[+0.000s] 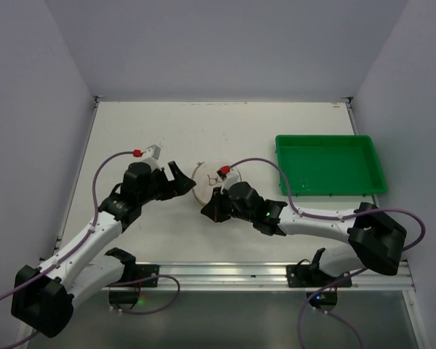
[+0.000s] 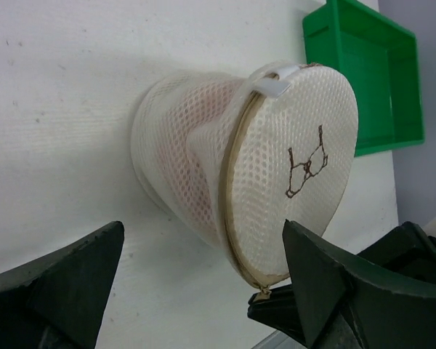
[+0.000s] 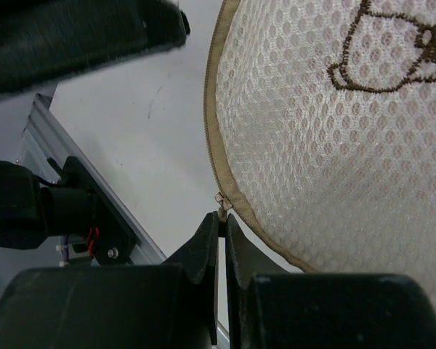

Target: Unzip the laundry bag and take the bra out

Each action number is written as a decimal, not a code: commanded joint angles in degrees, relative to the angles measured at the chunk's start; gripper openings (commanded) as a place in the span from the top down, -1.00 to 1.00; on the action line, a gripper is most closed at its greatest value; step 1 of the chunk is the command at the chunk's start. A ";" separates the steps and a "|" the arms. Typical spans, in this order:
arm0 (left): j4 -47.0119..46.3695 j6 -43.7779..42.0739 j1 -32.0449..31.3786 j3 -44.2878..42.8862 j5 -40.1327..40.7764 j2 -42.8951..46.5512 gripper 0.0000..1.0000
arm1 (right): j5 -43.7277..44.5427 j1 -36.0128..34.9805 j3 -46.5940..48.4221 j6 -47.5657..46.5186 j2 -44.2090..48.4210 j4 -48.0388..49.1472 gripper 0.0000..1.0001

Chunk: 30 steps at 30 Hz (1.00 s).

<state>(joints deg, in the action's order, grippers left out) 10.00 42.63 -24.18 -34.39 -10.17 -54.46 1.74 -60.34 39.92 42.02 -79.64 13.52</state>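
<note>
White table (image 1: 167,131), pale grey walls (image 1: 225,43), laundry bag (image 1: 206,179) mid-table, left gripper (image 1: 183,179) spread, right gripper (image 3: 221,224) pinching zip pull (image 3: 221,206)

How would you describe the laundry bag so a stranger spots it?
On the white table, look left of the green tray, near the middle. The laundry bag alone is round white mesh, beige-rimmed, bearing a bra sketch.

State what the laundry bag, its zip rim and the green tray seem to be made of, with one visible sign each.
Laundry bag: white synthetic mesh, probably polyester; open honeycomb holes, translucent, matte.
Zip rim: beige fabric tape, seemingly woven; matte, with fine ribbing along its edge.
Green tray: likely moulded plastic; uniform colour, smooth and slightly glossy walls.
</note>
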 commanded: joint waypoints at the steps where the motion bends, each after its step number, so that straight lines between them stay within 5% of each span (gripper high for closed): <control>1: -2.07 6.66 -1.47 4.94 -1.34 4.17 -0.87 | -1.21 -0.22 3.41 -0.45 -1.40 1.95 1.00; 10: -13.59 12.83 -8.42 9.87 3.40 4.45 -0.79 | -3.06 -0.22 2.97 0.17 -3.16 3.35 1.00; 17: -18.70 13.97 -10.18 9.78 3.41 -1.96 -0.49 | -2.44 -0.22 1.39 0.25 -1.66 2.92 1.00; 20: -19.23 13.45 -10.27 9.35 3.76 -3.72 -0.12 | -2.53 -0.22 0.60 0.34 -0.52 2.48 1.00; 23: -18.62 12.66 -10.27 8.47 4.28 -4.17 0.65 | -1.83 -0.22 -1.33 0.43 1.49 1.16 1.00; 24: -17.83 12.30 -10.36 8.20 4.55 -4.17 0.78 | -1.83 -0.31 -1.86 0.52 2.11 0.90 1.00; 26: -16.77 10.99 -10.36 7.07 5.51 -4.25 1.00 | -0.78 -0.22 -2.91 0.43 3.34 -0.07 1.00; 30: -13.79 7.65 -10.18 4.43 7.36 -5.48 1.00 | 0.28 -0.22 -6.25 -0.53 7.55 -1.47 1.00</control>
<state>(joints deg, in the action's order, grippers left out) -4.51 54.63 -34.65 -26.30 -7.18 -59.05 0.93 -60.34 35.64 42.02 -75.90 13.45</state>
